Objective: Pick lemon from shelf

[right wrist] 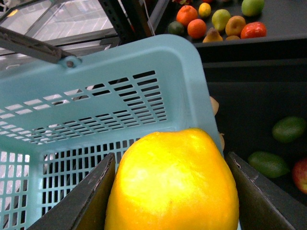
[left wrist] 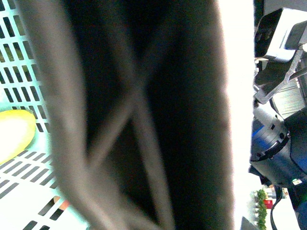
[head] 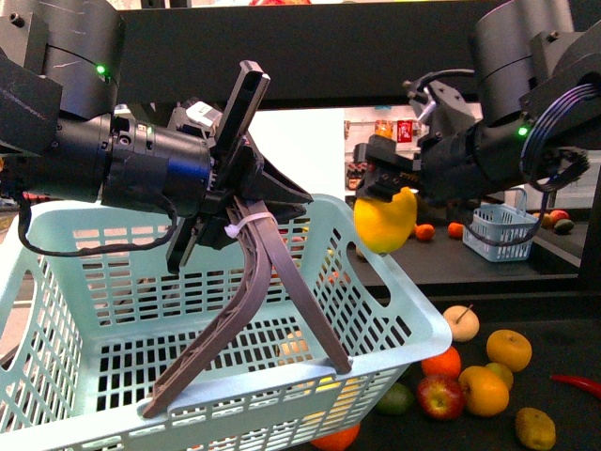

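Note:
My right gripper is shut on the yellow lemon and holds it in the air just above the right rim of the pale blue basket. In the right wrist view the lemon fills the space between both fingers, with the basket's corner below. My left gripper is shut on the grey-brown basket handle and holds the basket up. The left wrist view shows the blurred handle close up. The black shelf runs behind and below.
Several loose fruits lie on the lower shelf tier: oranges, an apple, a green fruit. A small blue basket stands on the tier behind. No fruit lies inside my basket. Avocados lie beside it.

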You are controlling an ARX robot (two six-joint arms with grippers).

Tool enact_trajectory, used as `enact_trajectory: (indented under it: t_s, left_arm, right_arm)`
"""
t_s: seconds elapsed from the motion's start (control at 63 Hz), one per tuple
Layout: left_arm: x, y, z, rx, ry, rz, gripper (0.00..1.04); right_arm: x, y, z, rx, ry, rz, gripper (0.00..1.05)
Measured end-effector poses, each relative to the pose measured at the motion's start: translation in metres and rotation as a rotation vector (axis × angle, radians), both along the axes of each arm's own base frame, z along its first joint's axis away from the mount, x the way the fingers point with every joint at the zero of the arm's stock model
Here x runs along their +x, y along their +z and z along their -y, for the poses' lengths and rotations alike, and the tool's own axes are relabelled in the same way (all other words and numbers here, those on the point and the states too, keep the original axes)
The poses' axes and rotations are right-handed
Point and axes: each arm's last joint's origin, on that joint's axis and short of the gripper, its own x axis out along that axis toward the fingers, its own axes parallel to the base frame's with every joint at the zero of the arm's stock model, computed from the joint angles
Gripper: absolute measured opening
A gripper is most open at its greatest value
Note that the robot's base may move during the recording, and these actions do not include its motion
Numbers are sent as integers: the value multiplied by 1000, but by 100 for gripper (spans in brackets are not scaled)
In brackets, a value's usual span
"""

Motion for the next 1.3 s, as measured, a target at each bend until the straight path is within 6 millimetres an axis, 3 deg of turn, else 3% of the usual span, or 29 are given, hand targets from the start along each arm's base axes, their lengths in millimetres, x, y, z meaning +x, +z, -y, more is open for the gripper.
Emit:
enact_trajectory:
  t_s: [0.238,0.397,0.667,0.762,0.905,1.001,1.159,1.302]
  left_arm:
    - [0,0,0,0,0,0,11]
    - [0,0,0,-1,-1,0,11]
    - [0,0,0,0,1,0,11]
    - [0,-1,0,-2,0,-6,11]
    - [0,-1,0,2,4,-2,11]
    - [0,-1,0,-1,2,-7,11]
    - [0,-1,0,0,3,-6,11]
    - [0,-1,0,0,1,-6,11]
  right_arm:
    - [4,-20,-17,-11,32,-42,62]
    - [3,-23,-23,-23,44,-43,62]
    - [4,-14,-13,-27,23,15,99]
    - [-3,3,2,-40,-21,81,97]
    - [-34,39,37,-86,-143,205,97]
    - [-64,49,60,-94,-206,245,97]
    - [-124,35,89,-158,-335,246,97]
    - [-182,14,99,-195,-359,223,97]
